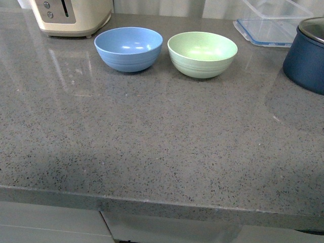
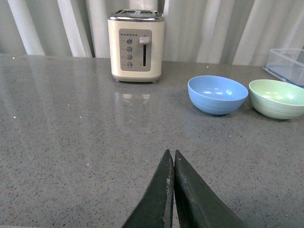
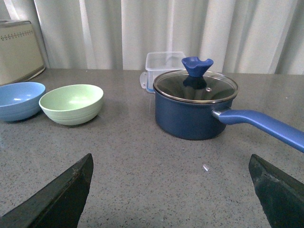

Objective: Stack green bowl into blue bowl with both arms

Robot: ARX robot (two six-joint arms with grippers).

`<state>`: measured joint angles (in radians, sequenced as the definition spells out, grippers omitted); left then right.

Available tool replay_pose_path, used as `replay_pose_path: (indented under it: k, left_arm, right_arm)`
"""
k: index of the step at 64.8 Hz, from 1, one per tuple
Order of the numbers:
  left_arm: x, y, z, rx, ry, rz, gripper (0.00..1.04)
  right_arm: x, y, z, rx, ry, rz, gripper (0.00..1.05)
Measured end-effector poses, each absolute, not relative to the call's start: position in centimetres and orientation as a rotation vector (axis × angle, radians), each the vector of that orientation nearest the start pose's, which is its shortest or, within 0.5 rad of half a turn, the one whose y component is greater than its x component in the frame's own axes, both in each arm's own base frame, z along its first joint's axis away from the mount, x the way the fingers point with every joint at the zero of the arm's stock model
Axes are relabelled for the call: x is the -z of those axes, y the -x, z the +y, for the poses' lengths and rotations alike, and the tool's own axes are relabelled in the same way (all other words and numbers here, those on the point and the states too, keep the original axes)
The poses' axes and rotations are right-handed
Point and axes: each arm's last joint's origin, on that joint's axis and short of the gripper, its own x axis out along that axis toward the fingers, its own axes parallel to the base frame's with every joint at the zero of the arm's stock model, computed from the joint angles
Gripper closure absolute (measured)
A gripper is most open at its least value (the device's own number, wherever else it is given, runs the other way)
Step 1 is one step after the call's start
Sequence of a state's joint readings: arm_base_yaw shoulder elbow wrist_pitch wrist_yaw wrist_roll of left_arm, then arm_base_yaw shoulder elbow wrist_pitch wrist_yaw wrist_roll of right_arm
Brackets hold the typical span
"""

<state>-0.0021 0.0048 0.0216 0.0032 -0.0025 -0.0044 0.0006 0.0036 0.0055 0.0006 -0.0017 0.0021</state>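
The green bowl (image 1: 202,53) and the blue bowl (image 1: 128,48) stand side by side, upright and empty, at the back of the grey counter, the blue one on the left. Neither arm shows in the front view. In the left wrist view the blue bowl (image 2: 217,94) and green bowl (image 2: 277,98) lie far ahead of my left gripper (image 2: 171,153), which is shut on nothing, its jaws pressed together. In the right wrist view the green bowl (image 3: 71,103) and blue bowl (image 3: 19,100) lie ahead to one side of my right gripper (image 3: 171,164), which is wide open and empty.
A cream toaster (image 1: 71,16) stands at the back left beside the blue bowl. A dark navy pot (image 1: 307,55) with a glass lid (image 3: 195,85) and long handle (image 3: 261,124) stands at the right. A clear plastic container (image 1: 268,28) sits behind it. The counter's front edge (image 1: 162,200) runs below.
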Motion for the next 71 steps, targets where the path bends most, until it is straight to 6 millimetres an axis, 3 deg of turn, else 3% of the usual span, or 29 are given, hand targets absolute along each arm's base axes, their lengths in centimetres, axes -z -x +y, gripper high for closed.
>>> replay_pose_path:
  k: [15,20,26,31,35,49,59,71]
  left_arm:
    - [-17.1,-9.7,0.0,0.0,0.004,-0.018,1.01]
    - [-17.1,-9.7,0.0,0.0,0.005,-0.018,0.84]
    - [-17.1,-9.7,0.0,0.001,0.004,-0.018,0.62]
    - [-17.1,-9.7,0.0,0.002,0.004,-0.018,0.52]
    - [-17.1,-9.7,0.0,0.0,0.004,-0.019,0.41]
    - [-17.1,-9.7,0.0,0.001,0.004,-0.018,0.06]
    - [-17.1,-9.7,0.0,0.001,0.004,-0.018,0.07]
    - [-17.1,-9.7,0.0,0.001,0.004,-0.018,0.07]
  right_arm:
    - [-16.5,-9.8,0.0,-0.002,-0.002,-0.002,0.1]
    - [-16.4,-9.8,0.0,0.008,-0.009,0.023,0.1]
    - [-17.4,-10.3,0.2,0.126,-0.053,0.624,0.1]
    - [-17.5,-11.3,0.6,0.12,-0.058,0.82,0.1]
    - [-18.2,-12.9,1.3,0.089,-0.046,0.878,0.1]
    - [-23.1,-19.9,4.8,-0.063,-0.025,0.836,0.1]
    - [-25.1,-25.1,7.2,-0.127,-0.007,0.824,0.1]
    - [-26.0,-29.9,9.3,-0.153,0.005,0.817,0.1]
